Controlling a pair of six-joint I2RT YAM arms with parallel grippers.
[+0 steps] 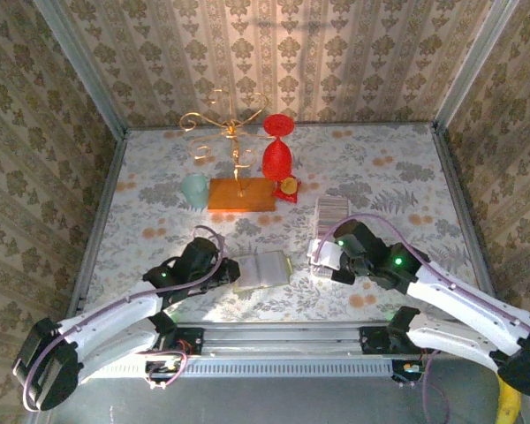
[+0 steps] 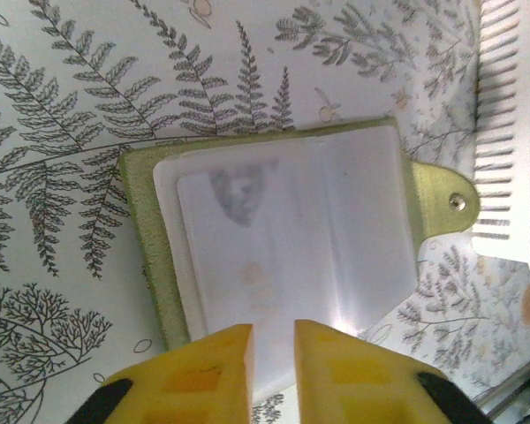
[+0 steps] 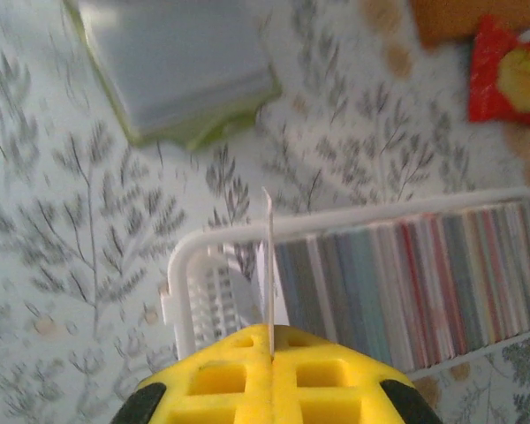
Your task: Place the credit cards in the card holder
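Observation:
The card holder lies open on the table, green-edged with clear sleeves. A whitish credit card lies flat in it. My left gripper hovers at the holder's near edge, its yellow fingers a narrow gap apart with nothing between them. To the right, my right gripper is shut on a thin whitish credit card, seen edge-on and upright. It hangs over the near end of a white rack holding several more cards. In the top view that gripper is right of the holder.
The white rack runs away from the right gripper, and its end is close to the holder's snap tab. Behind stand a gold wire stand on a wooden base, a red hourglass-shaped object, a pale green cup and a red packet.

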